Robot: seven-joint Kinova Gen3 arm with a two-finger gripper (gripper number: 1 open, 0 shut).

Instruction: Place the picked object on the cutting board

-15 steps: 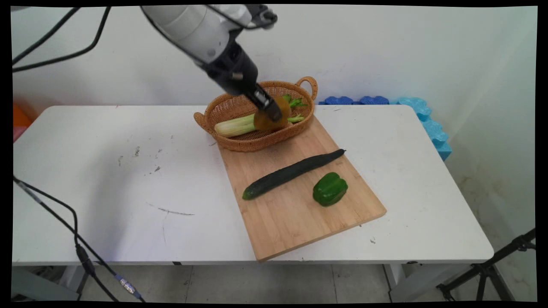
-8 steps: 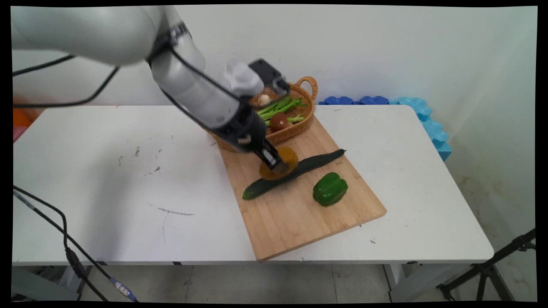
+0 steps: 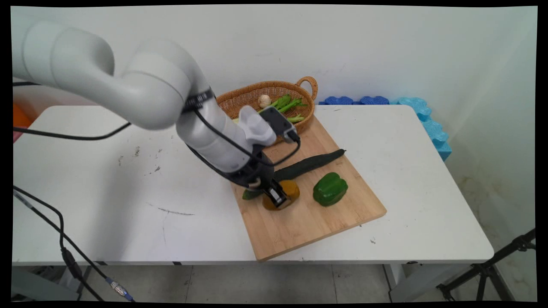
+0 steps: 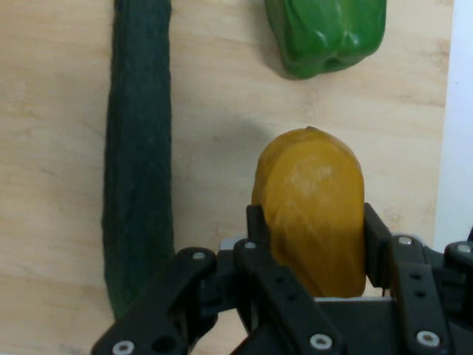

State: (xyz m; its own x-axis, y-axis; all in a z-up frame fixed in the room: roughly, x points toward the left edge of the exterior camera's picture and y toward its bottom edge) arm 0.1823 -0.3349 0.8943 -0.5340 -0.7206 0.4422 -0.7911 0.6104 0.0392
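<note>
- The gripper (image 4: 310, 244) is clenched on a smooth, yellow-orange mango (image 4: 310, 211), one finger pressed against each flank.
- The mango's long axis is seen running straight out from the fingers, tip away from the hand; it is held low over the pale-grained wooden cutting board (image 3: 308, 222).
- A long, dark, rough-skinned cucumber (image 4: 139, 185) lies beside it, roughly parallel in the hand view.
- A glossy, lobed green pepper (image 3: 330, 188) sits just beyond the mango's tip (apart from it).
- A woven wicker basket (image 3: 252, 92) of greens stands at the board's far end.

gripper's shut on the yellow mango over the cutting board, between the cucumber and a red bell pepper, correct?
Almost. The bell pepper is green, not red, as the hand view shows. The rest holds: the gripper is shut on the yellow mango over the cutting board, between the cucumber and the pepper.
</note>
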